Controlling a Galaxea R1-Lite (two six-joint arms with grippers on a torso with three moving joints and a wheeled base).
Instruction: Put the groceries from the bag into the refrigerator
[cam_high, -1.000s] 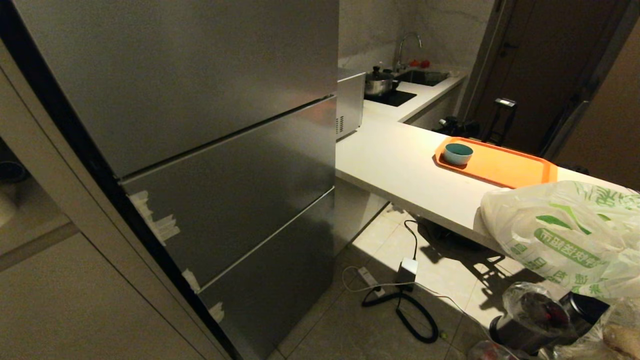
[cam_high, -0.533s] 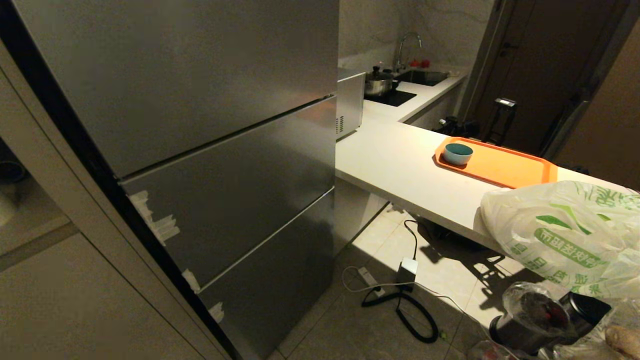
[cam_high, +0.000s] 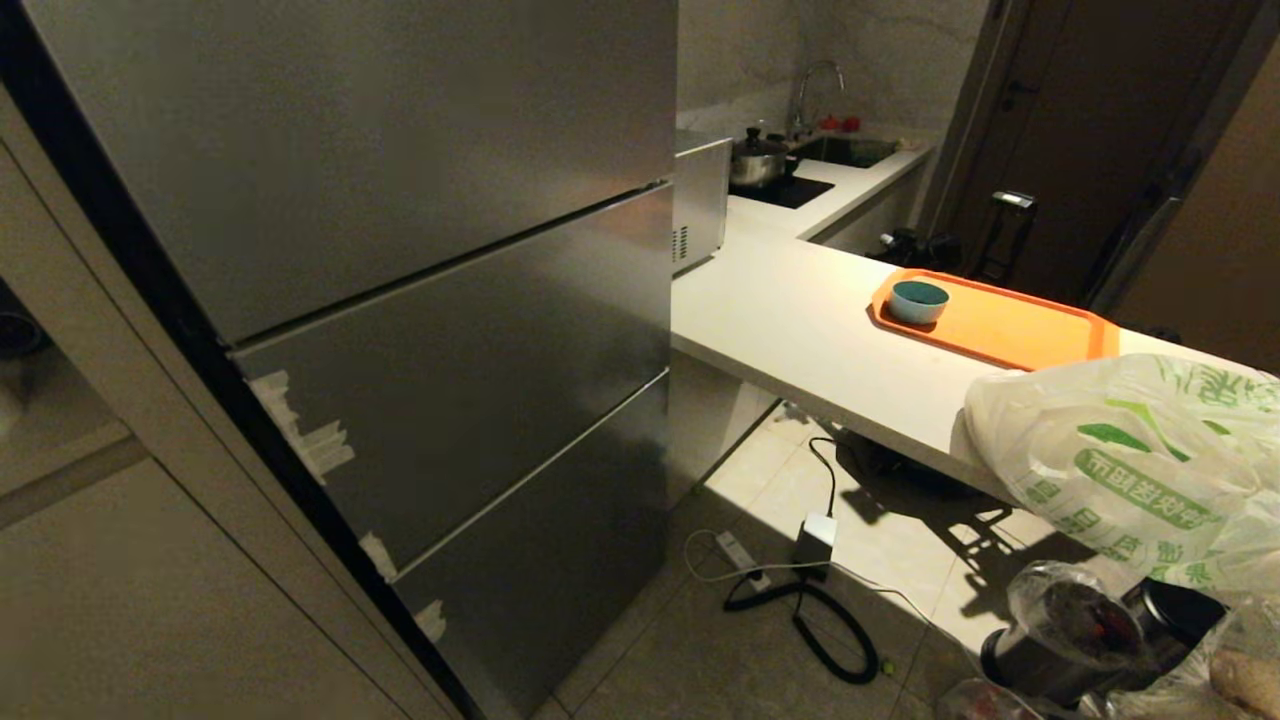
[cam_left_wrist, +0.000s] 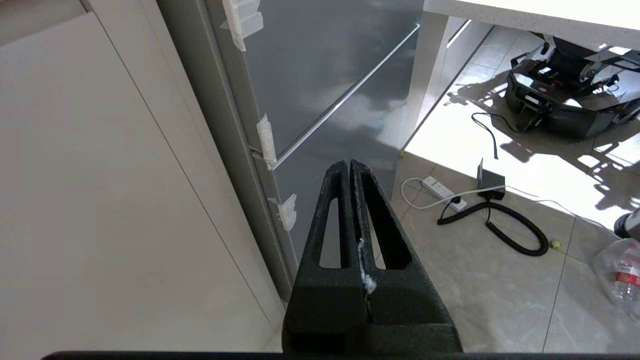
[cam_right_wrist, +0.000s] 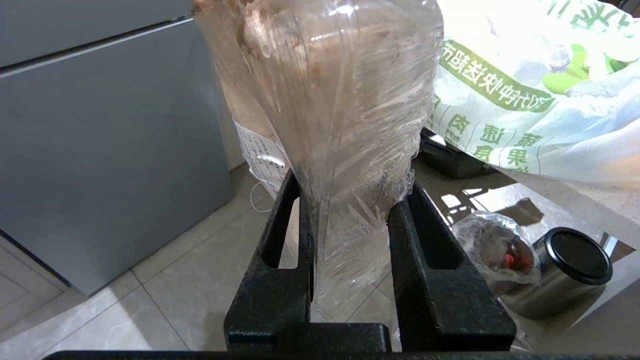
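One clear crinkly plastic pack of pale beige-brown lumps (cam_right_wrist: 340, 100) is pinched between the two black fingers of the right gripper (cam_right_wrist: 350, 200), the film bunched where the pads squeeze it and the bulk of the pack standing out beyond the fingertips. The right gripper points nearly level in front of the tall brushed grey-steel refrigerator (cam_high: 400, 250), whose stacked doors are all shut; pale tape scraps (cam_high: 310, 440) cling to its left edge. The translucent white plastic shopping bag with green Chinese characters (cam_high: 1130, 460) sits at the near edge of the white counter (cam_high: 800, 330), partly overhanging it, just beside the held pack in the right wrist view. Farther back along the counter lies a flat orange tray (cam_high: 1010, 325) with a small teal bowl (cam_high: 918, 300) in its left corner.

The left gripper (cam_left_wrist: 350, 172) has its fingers pressed together with nothing between them; it hangs low before the lowest fridge door, pointing nearly level.

Only the wrist views show the grippers; neither arm appears in the head view. The right wrist view alone shows the printed white label (cam_right_wrist: 260, 150) on the pack. The left wrist view alone shows a clear water bottle with red label (cam_left_wrist: 622, 272) lying on the floor, past a white power strip (cam_left_wrist: 442, 190) and a coiled black cable (cam_left_wrist: 515, 232). A steel canister with a black lid (cam_right_wrist: 565, 270) stands on a raised surface close in front of the robot.
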